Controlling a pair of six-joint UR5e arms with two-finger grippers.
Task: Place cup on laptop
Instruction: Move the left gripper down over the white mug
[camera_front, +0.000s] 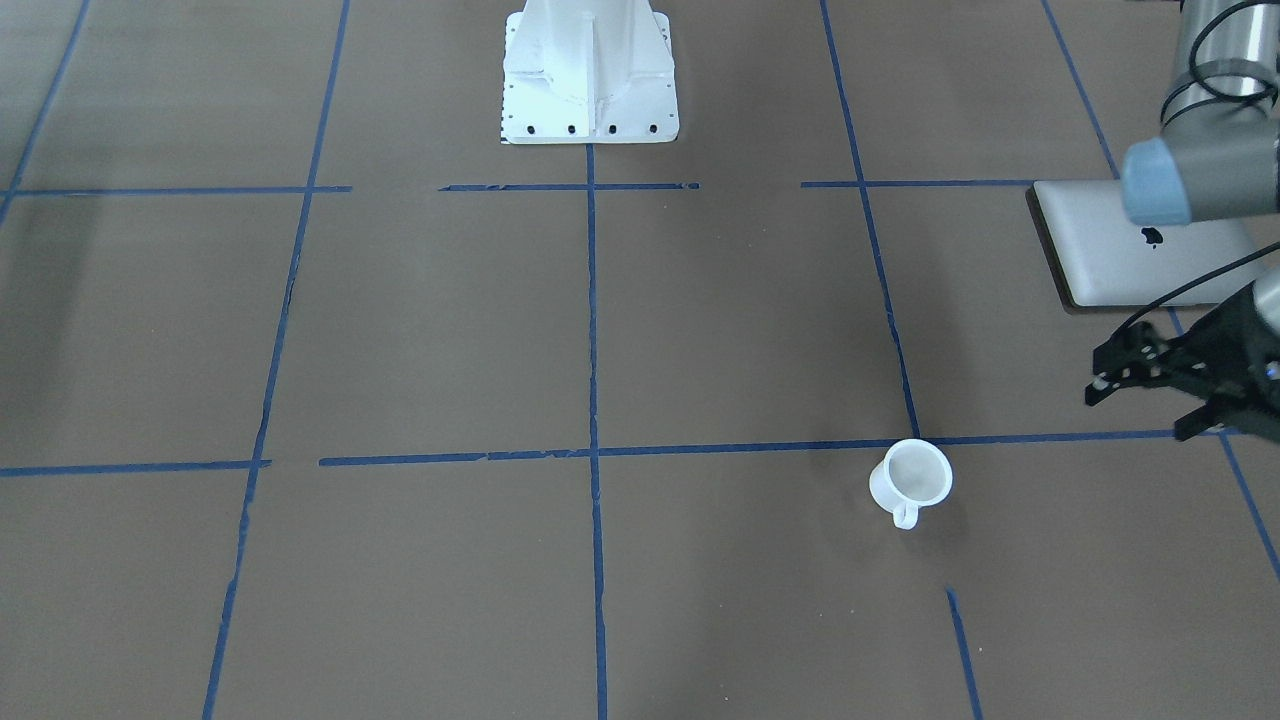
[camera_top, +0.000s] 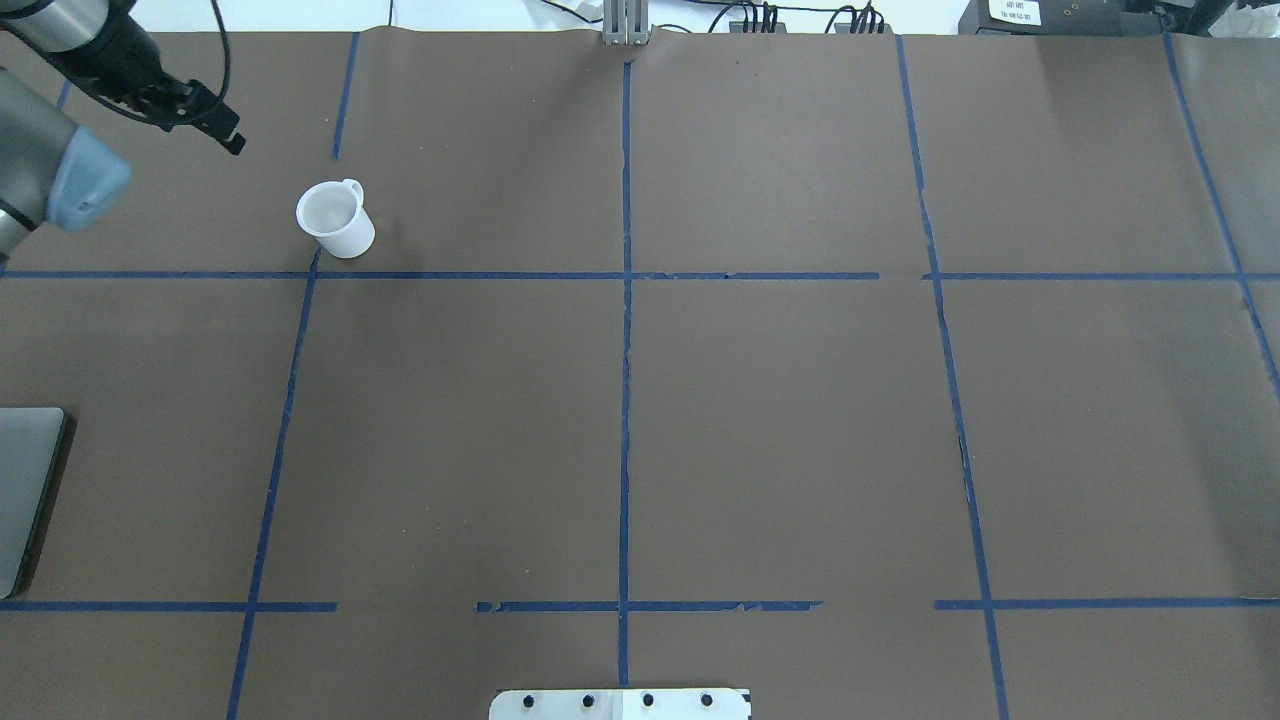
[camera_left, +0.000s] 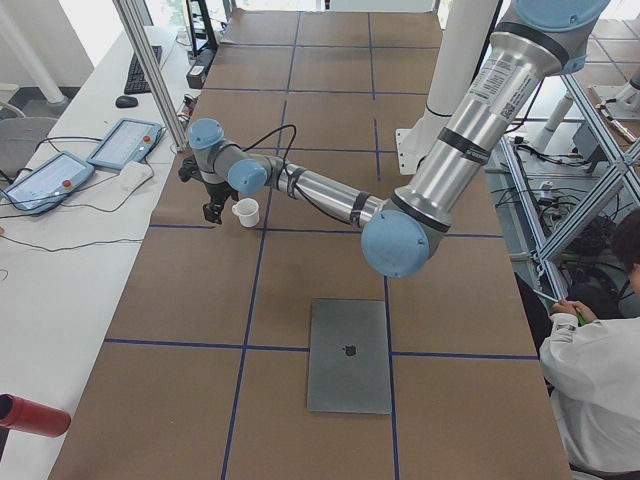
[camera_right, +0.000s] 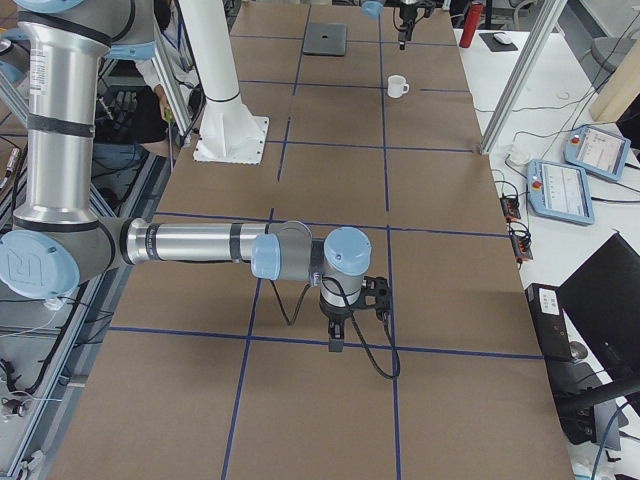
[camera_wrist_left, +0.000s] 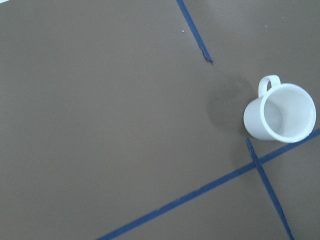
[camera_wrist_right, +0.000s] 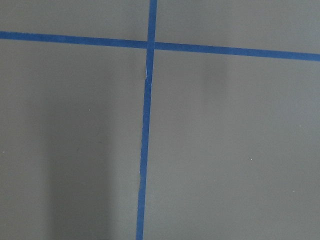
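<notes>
The white cup (camera_front: 910, 480) stands upright on the brown table, handle toward the operators' side; it also shows in the overhead view (camera_top: 335, 218) and the left wrist view (camera_wrist_left: 280, 112). The silver laptop (camera_front: 1140, 250) lies closed and flat at the table's left end, partly under my left arm; only its edge shows in the overhead view (camera_top: 25, 495). My left gripper (camera_front: 1140, 412) is open and empty, above the table, beside the cup and apart from it. My right gripper (camera_right: 335, 338) shows only in the exterior right view, low over the table far from the cup; it is open.
The white robot pedestal (camera_front: 588, 75) stands at the table's robot side. Blue tape lines (camera_top: 625, 350) grid the brown surface. A person in white (camera_left: 600, 390) sits beside the table. Teach pendants (camera_left: 125, 143) lie on a side bench.
</notes>
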